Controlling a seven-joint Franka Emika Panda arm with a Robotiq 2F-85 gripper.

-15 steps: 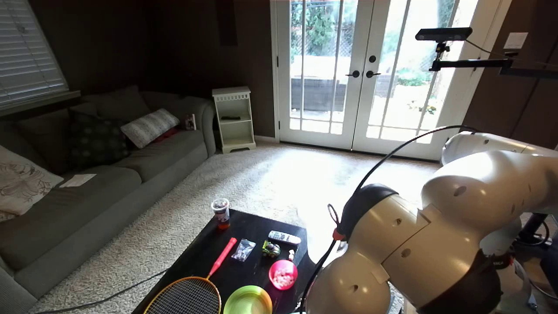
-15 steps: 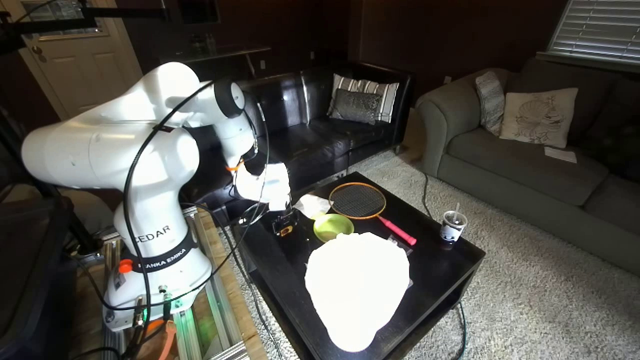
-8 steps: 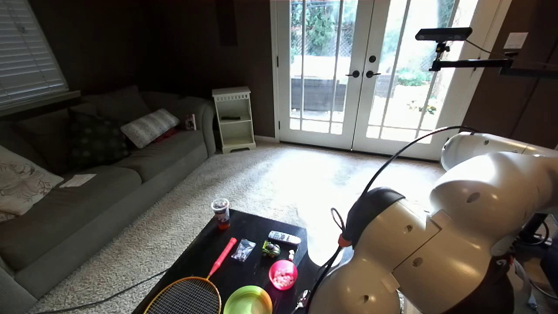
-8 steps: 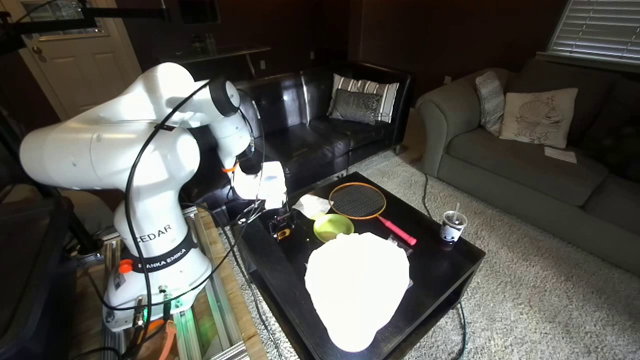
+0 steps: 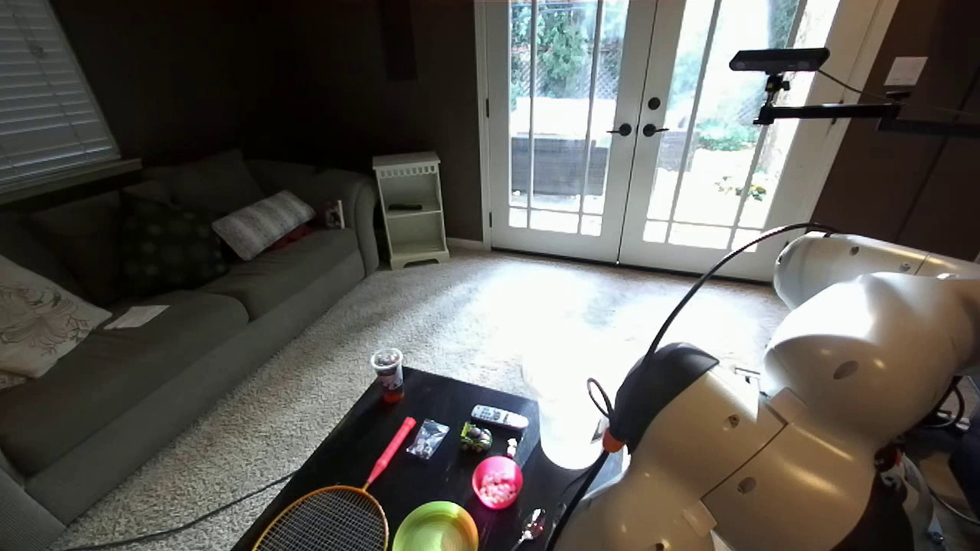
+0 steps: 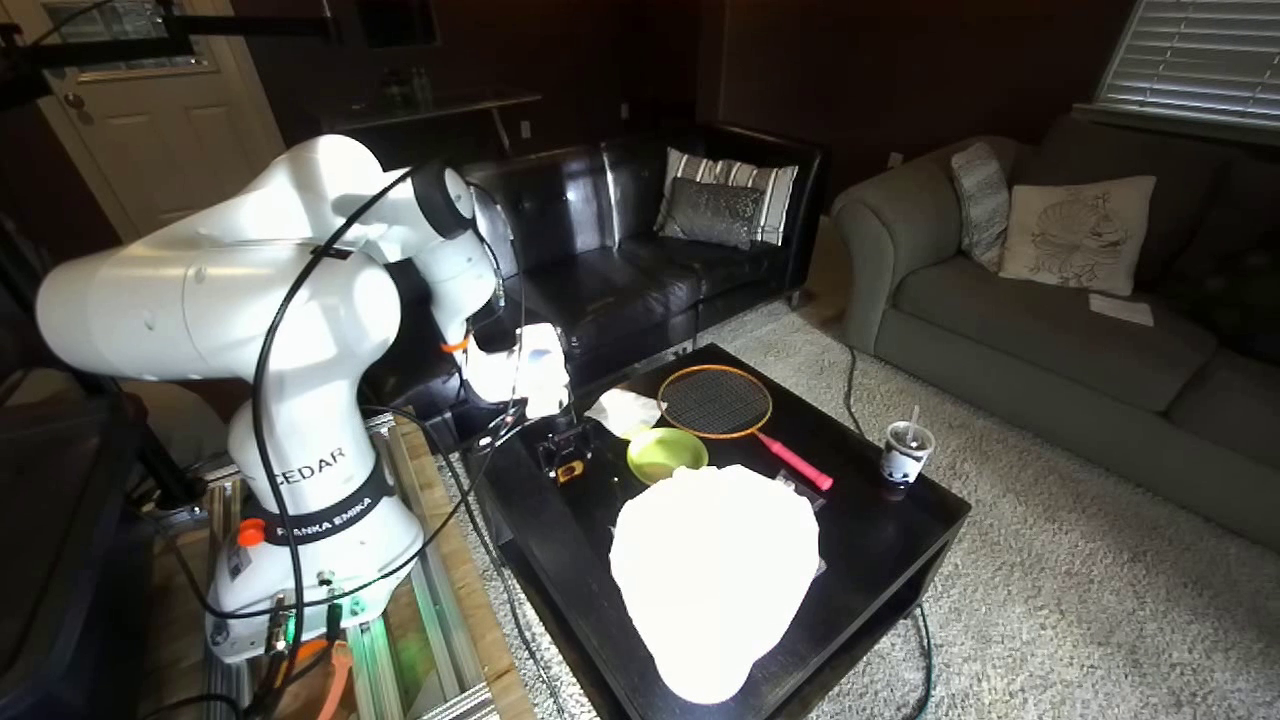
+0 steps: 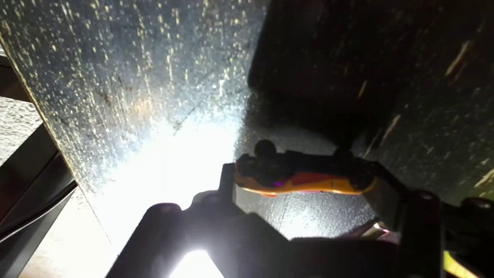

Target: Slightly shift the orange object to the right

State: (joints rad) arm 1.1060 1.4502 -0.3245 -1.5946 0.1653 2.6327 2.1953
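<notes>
Found at lower centre of the wrist view: a black two-finger end effector (image 7: 305, 181), clamped on both ends of a small orange toy car (image 7: 318, 180) with black wheels turned towards the top of the frame. Could not tell whether touching the black rectangular worktop (image 7: 115, 46) below. Sighted also left of centre in an exterior view: the car, in the grip, left of a round lime-green bowl (image 6: 665, 455). Observed lower in that view: a glaring white patch (image 6: 715, 580), washing out part of the worktop.

Listed in an exterior view, nearest first: part of the white robot arm (image 5: 766, 459), lower right; an orange-framed badminton racket (image 5: 337, 514) with a pink-red handle, bottom left of centre; right of it, the green bowl; higher, a round pink bowl (image 5: 496, 464) with pale contents; above that, a green toy vehicle (image 5: 475, 438) and a grey plastic remote control (image 5: 499, 417); beside the racket's handle, a clear plastic packet (image 5: 428, 439); at the far corner, a clear plastic cup (image 5: 390, 375) with dark contents. Recorded beyond: a grey fabric sofa (image 5: 191, 337) at left and white-framed glass double doors (image 5: 637, 176), upper right.
</notes>
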